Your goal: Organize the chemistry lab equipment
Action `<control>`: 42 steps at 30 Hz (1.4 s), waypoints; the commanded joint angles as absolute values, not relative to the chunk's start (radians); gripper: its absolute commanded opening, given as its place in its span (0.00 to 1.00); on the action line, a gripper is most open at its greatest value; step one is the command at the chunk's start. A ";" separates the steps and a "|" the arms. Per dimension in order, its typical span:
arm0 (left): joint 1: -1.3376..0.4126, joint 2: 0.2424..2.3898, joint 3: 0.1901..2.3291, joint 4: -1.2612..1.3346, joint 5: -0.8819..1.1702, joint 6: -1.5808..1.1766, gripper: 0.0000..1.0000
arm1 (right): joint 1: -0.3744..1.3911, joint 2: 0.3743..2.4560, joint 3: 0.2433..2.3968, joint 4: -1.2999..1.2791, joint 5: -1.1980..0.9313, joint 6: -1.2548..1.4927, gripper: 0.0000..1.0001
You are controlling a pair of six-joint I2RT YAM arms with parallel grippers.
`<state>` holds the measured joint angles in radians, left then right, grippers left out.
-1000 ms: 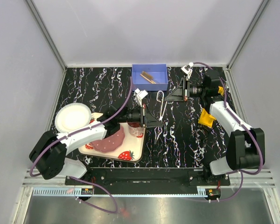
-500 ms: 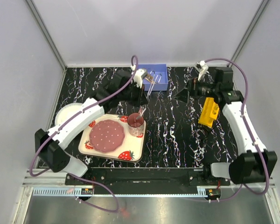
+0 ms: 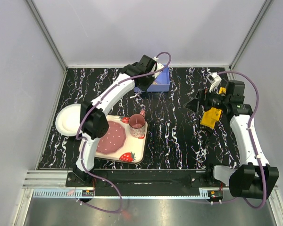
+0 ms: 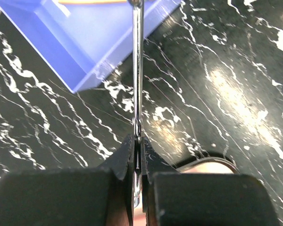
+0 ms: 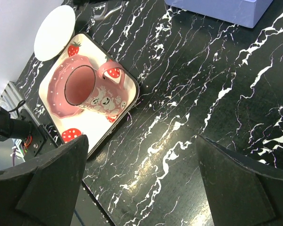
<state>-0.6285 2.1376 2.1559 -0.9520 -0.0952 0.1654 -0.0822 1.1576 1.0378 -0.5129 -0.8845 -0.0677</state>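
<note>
My left gripper (image 3: 142, 85) reaches to the near left corner of the blue bin (image 3: 160, 85) at the back. It is shut on the metal forceps (image 4: 137, 70), seen edge-on in the left wrist view as a thin bright strip running from the jaws (image 4: 137, 141) up over the bin's rim (image 4: 89, 52). A corner of the tray shows beside the right finger. My right gripper (image 3: 195, 104) hangs open and empty over the black tabletop, just left of the yellow holed rack (image 3: 210, 117). Its fingers (image 5: 52, 179) stand wide apart in the right wrist view.
A strawberry-print tray (image 3: 132, 159) with a pink plate (image 3: 114, 136) and pink cup (image 3: 137, 125) sits front left, also seen as tray (image 5: 114, 123) and cup (image 5: 87, 89). A white bowl (image 3: 68, 118) lies left of it. Grey walls enclose the table.
The left arm swung from beside the tray to the back, carrying the forceps to the blue bin. The right gripper opened and drew back right, toward the yellow rack.
</note>
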 commanded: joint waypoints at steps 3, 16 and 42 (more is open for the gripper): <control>-0.606 2.167 2.280 -0.839 -0.167 0.322 0.00 | -0.107 1.118 1.025 -0.453 -0.954 -0.055 1.00; -0.563 2.158 2.263 -0.557 0.046 0.259 0.03 | -0.124 1.144 1.019 -0.431 -0.994 -0.031 1.00; -0.534 1.718 1.833 -0.920 0.704 0.489 0.06 | 0.232 1.641 2.069 -1.187 -0.865 -1.138 1.00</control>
